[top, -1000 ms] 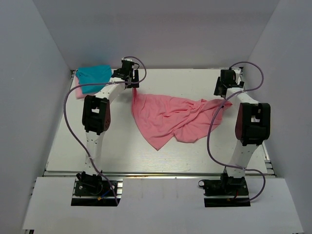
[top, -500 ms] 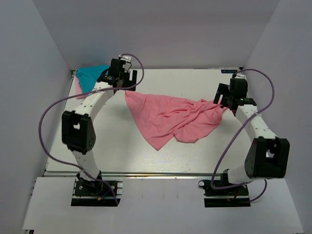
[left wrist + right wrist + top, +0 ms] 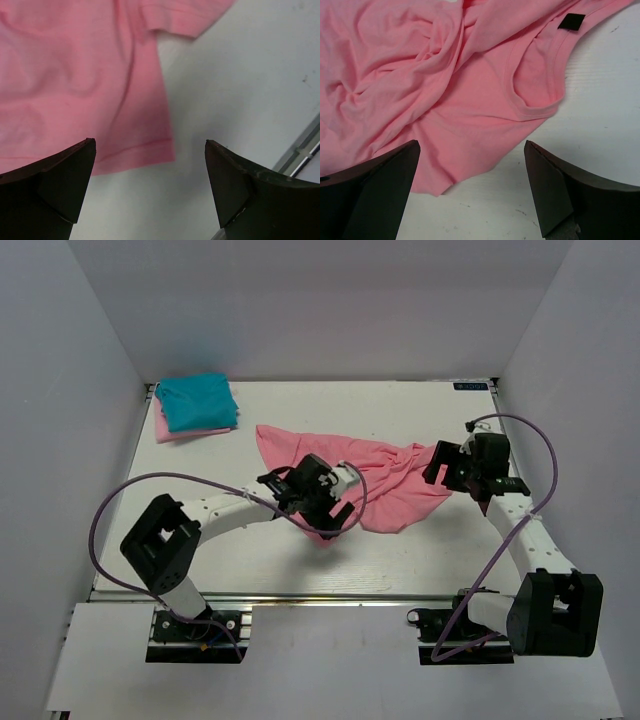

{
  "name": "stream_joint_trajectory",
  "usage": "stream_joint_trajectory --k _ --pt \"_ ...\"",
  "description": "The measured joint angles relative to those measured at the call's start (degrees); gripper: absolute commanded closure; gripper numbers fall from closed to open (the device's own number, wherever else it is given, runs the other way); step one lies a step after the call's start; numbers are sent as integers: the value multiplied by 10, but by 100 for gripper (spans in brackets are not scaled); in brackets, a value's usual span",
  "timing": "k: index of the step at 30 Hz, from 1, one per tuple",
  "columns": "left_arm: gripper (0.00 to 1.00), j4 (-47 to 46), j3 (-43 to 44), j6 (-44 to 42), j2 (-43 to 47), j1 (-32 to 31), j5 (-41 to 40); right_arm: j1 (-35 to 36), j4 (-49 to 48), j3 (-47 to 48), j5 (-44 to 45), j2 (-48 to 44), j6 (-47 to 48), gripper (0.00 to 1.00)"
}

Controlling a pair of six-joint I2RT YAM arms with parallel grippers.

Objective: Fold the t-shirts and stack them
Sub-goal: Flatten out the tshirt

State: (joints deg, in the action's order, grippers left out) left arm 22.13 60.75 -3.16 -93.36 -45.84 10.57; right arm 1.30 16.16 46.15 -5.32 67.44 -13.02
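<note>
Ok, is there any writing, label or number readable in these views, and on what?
Nothing is readable.
Dark label on the far edge of the table: too small to read.
Black tag inside the collar of the salmon-pink shirt: no lettering shows.

Your left arm (image 3: 215, 512) and right arm (image 3: 520, 530) are built from white links joined by chunky black joint housings. A thin lilac cable (image 3: 160, 476) runs in a loose arc along each one. Each arm rises from a black base (image 3: 190, 623). Your left gripper (image 3: 150, 144) and right gripper (image 3: 471, 144) carry dark, matte, wedge-shaped fingers (image 3: 55, 195) with slanted inner faces.
</note>
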Motion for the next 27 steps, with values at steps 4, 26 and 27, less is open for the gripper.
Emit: stream_joint_trajectory --k 4,26,27 --pt "1 -5 -6 9 0 -47 -18 0 0 -13 -17 0 -5 10" --pt "68 -24 -47 48 -52 -104 -130 0 0 -32 -25 -13 -16 10" --pt "79 -29 -47 52 -54 -104 -133 0 0 -33 -26 -14 -16 10"
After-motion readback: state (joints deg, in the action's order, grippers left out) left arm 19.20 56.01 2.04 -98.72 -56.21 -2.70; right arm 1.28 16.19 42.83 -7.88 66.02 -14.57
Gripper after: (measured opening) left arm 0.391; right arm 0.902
